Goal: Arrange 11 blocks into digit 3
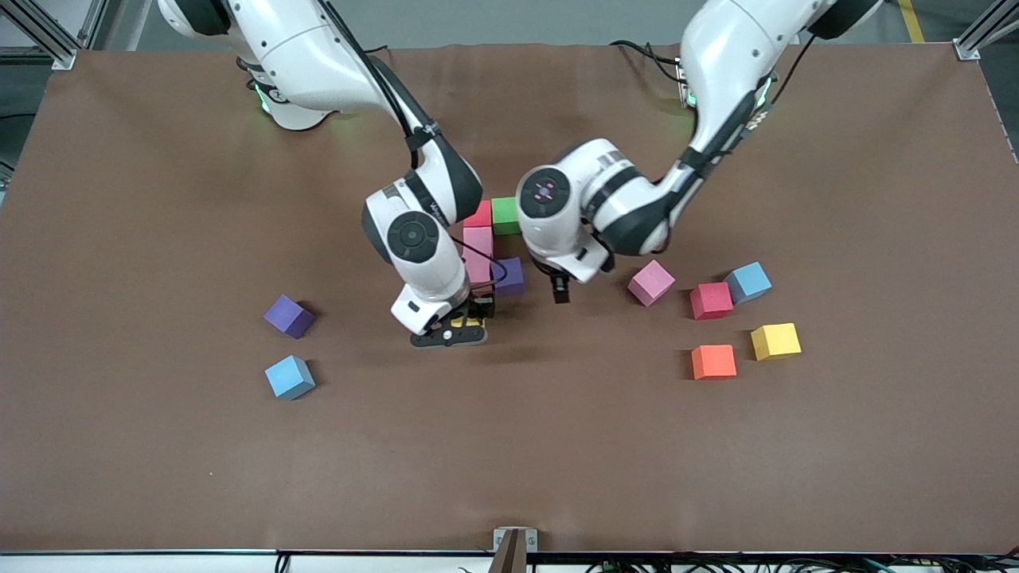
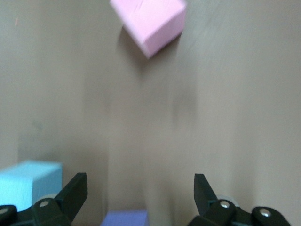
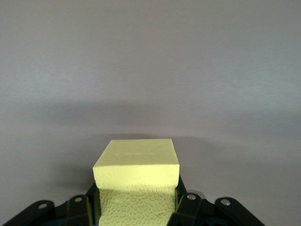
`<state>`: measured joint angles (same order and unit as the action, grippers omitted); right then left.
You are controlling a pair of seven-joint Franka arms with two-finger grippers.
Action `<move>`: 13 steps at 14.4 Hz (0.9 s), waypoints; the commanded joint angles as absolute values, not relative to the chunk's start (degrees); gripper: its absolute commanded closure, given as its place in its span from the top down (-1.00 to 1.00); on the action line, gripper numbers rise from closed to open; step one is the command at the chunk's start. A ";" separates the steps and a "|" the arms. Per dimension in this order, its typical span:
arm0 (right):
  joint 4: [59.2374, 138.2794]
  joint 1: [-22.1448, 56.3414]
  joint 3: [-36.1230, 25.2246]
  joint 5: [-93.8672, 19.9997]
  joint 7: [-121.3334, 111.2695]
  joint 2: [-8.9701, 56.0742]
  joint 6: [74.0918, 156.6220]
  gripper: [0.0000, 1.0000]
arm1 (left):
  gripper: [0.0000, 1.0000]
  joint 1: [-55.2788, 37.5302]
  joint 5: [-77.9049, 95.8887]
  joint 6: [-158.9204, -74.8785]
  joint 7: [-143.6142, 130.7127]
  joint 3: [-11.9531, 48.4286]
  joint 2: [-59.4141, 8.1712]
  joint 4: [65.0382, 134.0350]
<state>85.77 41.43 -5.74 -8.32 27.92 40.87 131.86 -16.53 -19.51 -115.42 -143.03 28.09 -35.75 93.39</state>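
Brown matting carries my half-built digit 3 (image 1: 493,247) mid-table. My right gripper (image 1: 458,325) is clenched on a yellow block (image 3: 136,176) at the figure's end nearer the front camera. My left gripper (image 1: 560,293), jaws released and empty, hangs beside the purple block (image 1: 509,275).

Light: even, bright, from overhead; no glare on brown table mat (image 1: 159,446).
Shadows: short, soft, close beside loose blocks.
Front view: sharp throughout.
Left wrist view: smeared; pink block (image 2: 150,23) blurred.
Right wrist view: yellow block (image 3: 137,165) crisp.
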 commanded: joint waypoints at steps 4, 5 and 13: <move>71.03 46.05 -6.33 -8.44 33.65 50.35 122.36 -1.00 | 1.00 -4.93 -18.81 -122.24 -124.84 31.03 -27.87 108.44; 70.93 46.23 -6.33 -8.35 33.66 50.45 122.34 -1.00 | 1.00 -3.53 -18.98 -124.17 -121.32 31.03 -27.08 110.46; 71.28 47.28 -6.33 -8.00 32.96 50.01 121.91 -1.00 | 1.00 1.14 -22.59 -129.11 -98.11 31.03 -25.05 116.36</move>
<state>72.09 46.69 -5.83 -8.26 32.95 49.95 122.99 -0.02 -21.46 -128.22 -101.80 30.51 -26.95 114.26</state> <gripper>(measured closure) 0.419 0.000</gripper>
